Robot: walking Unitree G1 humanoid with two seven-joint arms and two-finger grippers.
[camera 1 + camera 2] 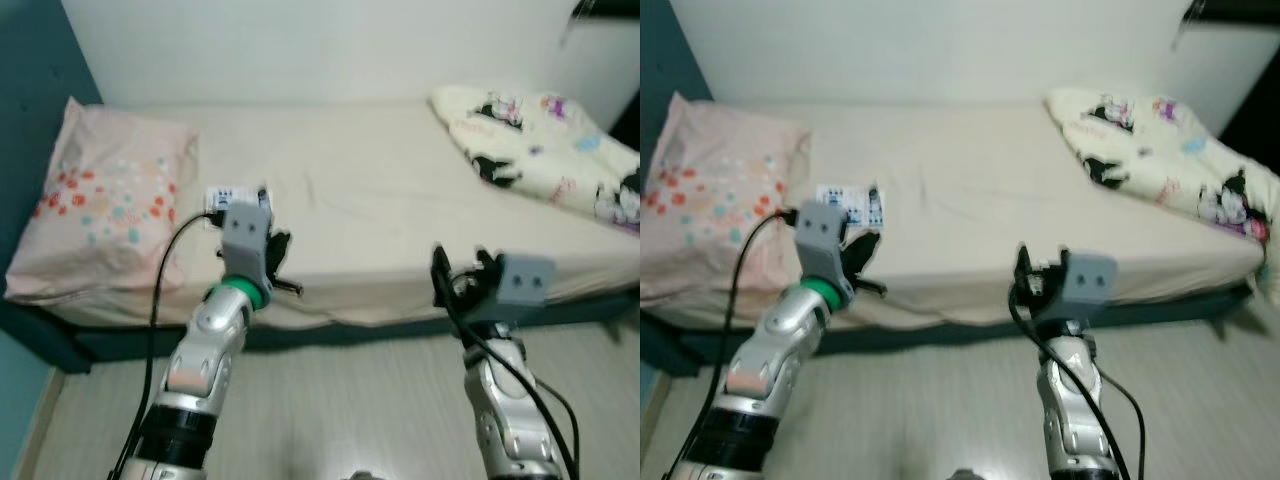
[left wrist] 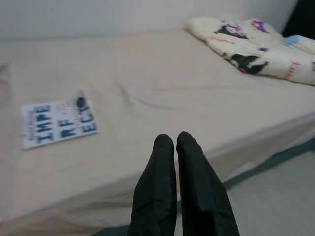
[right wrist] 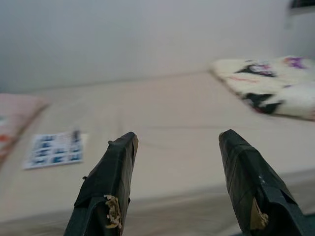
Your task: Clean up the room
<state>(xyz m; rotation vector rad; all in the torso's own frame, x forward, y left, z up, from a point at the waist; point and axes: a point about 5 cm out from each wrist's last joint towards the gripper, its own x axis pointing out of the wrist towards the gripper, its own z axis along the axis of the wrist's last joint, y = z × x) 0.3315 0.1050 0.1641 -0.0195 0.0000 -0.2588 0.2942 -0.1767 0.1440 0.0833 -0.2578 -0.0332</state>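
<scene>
A bed with a beige sheet (image 1: 380, 190) fills the scene ahead. A white booklet with blue print (image 2: 58, 123) lies flat on it near the pink floral pillow (image 1: 105, 200). A crumpled cream blanket with cartoon prints (image 1: 545, 150) sits at the bed's right end. My left gripper (image 2: 175, 139) is shut with nothing in it, held over the bed's front edge, just short of the booklet (image 1: 852, 206). My right gripper (image 3: 178, 138) stands open and holds nothing, in front of the bed's edge near its middle.
A white wall runs behind the bed and a teal wall (image 1: 35, 60) stands at the left. The dark bed frame (image 1: 330, 335) shows under the sheet. Pale wood-look floor (image 1: 350, 410) lies between me and the bed.
</scene>
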